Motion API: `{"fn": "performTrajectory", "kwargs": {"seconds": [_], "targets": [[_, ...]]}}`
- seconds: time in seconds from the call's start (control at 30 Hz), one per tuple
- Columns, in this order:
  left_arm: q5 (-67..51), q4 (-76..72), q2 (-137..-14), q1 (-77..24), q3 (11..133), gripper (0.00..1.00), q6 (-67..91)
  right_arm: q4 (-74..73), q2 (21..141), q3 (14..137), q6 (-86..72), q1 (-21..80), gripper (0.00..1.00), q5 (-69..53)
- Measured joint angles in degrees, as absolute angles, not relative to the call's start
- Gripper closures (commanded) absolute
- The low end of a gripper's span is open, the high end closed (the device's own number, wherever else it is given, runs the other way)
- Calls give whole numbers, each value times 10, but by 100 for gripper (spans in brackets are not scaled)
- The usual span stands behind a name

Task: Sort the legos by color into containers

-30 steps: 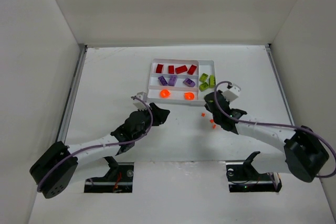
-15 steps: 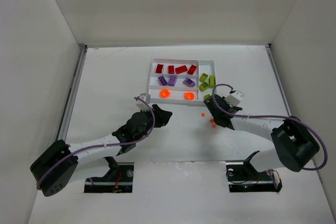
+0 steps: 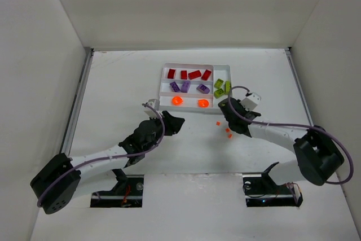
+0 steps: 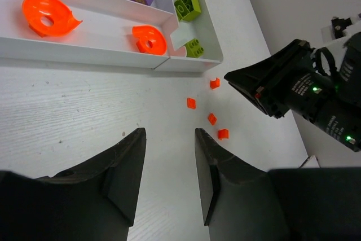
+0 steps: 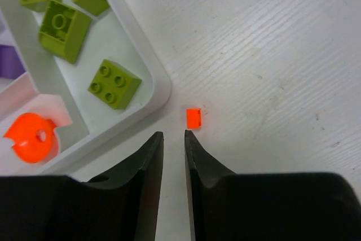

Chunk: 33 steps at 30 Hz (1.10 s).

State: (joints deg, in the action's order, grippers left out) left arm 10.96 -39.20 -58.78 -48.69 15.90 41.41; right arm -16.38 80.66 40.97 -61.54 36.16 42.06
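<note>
Left gripper [image 4: 168, 142]: dark fingers part open, nothing between them, over the white table [image 4: 84, 111].
White flat plastic tray [image 4: 90, 56]: ahead of the left jaws and off to their left, near wall crossing that view.
Near slot, closest to the left jaws: two orange rounded plastic pieces [image 4: 35, 14], well apart from each other.
Middle slot: three purple plastic bricks [image 3: 185, 87].
Far slot: four red plastic bricks [image 3: 194, 74] in a row.
Crosswise slot, at the tray's right end: four yellow-green studded bricks [image 5: 114, 83], ahead and left of the right jaws.
Loose pieces: four tiny orange plastic bits [image 4: 211, 118] on bare table outside the tray's near right corner, ahead and right of the left jaws, between the two grippers.
Nearest bit [image 5: 194, 118]: just ahead of the right jaws and a shade right of their gap, apart from the tray corner.
Long axis: close to square, so probably none worth aligning to; too small to be sure.
Right gripper [image 5: 172, 138]: fingers drawn close with a thin slit between, pinching nothing.
Nearer arm: right, by a clear margin.
Coming move, likely: small shift forward and right to bracket the bit, then a carry to the near slot, ahead and left of the right jaws.
Left of task: only the orange bits outside the tray, judging from these views.
</note>
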Motion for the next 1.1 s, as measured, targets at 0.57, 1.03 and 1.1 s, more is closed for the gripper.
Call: {"fn": "performTrajectory", "kwargs": {"seconds": [0.57, 1.03, 1.1], "targets": [[135, -311, -933, -681, 492, 64, 280, -58, 543, 347, -463, 199, 89, 400], [219, -199, -1182, -681, 736, 62, 189, 46, 517, 195, -457, 113, 55, 287], [222, -188, -1197, -677, 764, 62, 185, 59, 514, 190, -462, 112, 52, 282]]}}
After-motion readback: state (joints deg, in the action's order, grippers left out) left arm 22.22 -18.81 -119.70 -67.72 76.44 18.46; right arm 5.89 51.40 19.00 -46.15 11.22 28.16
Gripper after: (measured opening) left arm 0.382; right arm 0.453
